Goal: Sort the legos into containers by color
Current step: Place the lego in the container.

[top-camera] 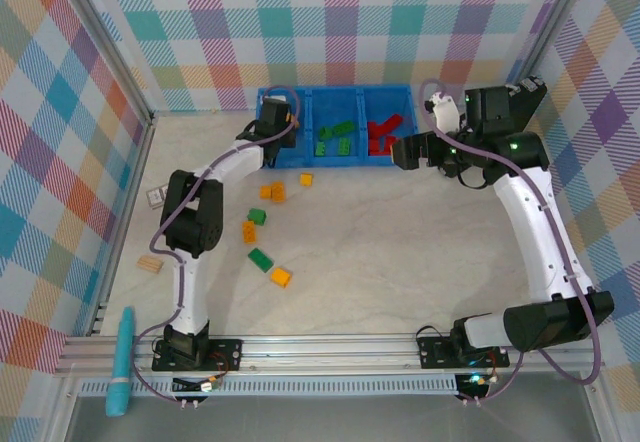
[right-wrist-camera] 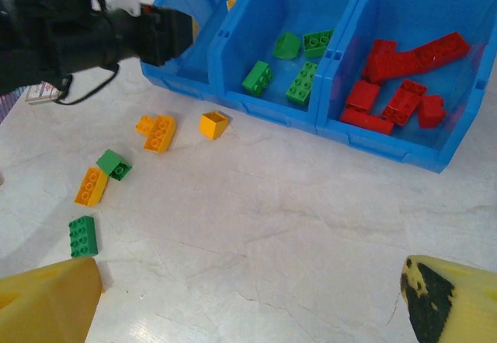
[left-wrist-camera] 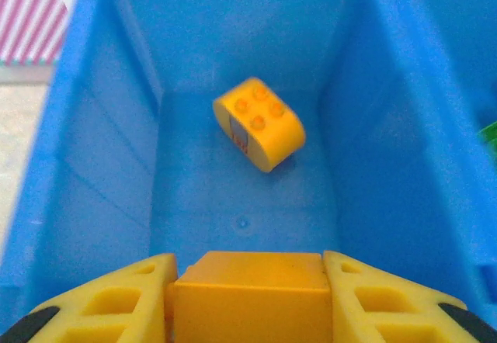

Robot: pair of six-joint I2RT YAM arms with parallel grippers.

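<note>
Blue tray (top-camera: 335, 90) sits mid far edge of desk (top-camera: 400, 262). Top view: left gripper (top-camera: 272, 120) hangs over the left compartment (top-camera: 303, 112), and right gripper (top-camera: 404, 150) is just off the tray's right end, above the desk. From up there can't tell what the left one carries.

Left wrist cam settles it. The left gripper (left-wrist-camera: 248, 259) is clamped on an orange brick (left-wrist-camera: 248, 300), fingers (left-wrist-camera: 124, 296) flush on both sides. Below it, inside the left compartment (left-wrist-camera: 101, 149), one rounded orange brick (left-wrist-camera: 260, 124) lies studs up.

Right wrist cam: right gripper (right-wrist-camera: 248, 281) spread wide, nothing btwn its fingers (right-wrist-camera: 46, 304). This view looks across at the tray (right-wrist-camera: 264, 109) and gives detail the top view blurs:
- 4 green bricks (right-wrist-camera: 303, 83) in the middle compartment
- red bricks (right-wrist-camera: 396, 87) heaped in the right compartment

Loose bricks (right-wrist-camera: 158, 132), orange & green, lie on the desk's left-centre. Top view adds one more orange piece (top-camera: 281, 277), nearest the near edge. It also shows a wood block (top-camera: 150, 264) and a card (top-camera: 157, 197) by the left edge.
</note>
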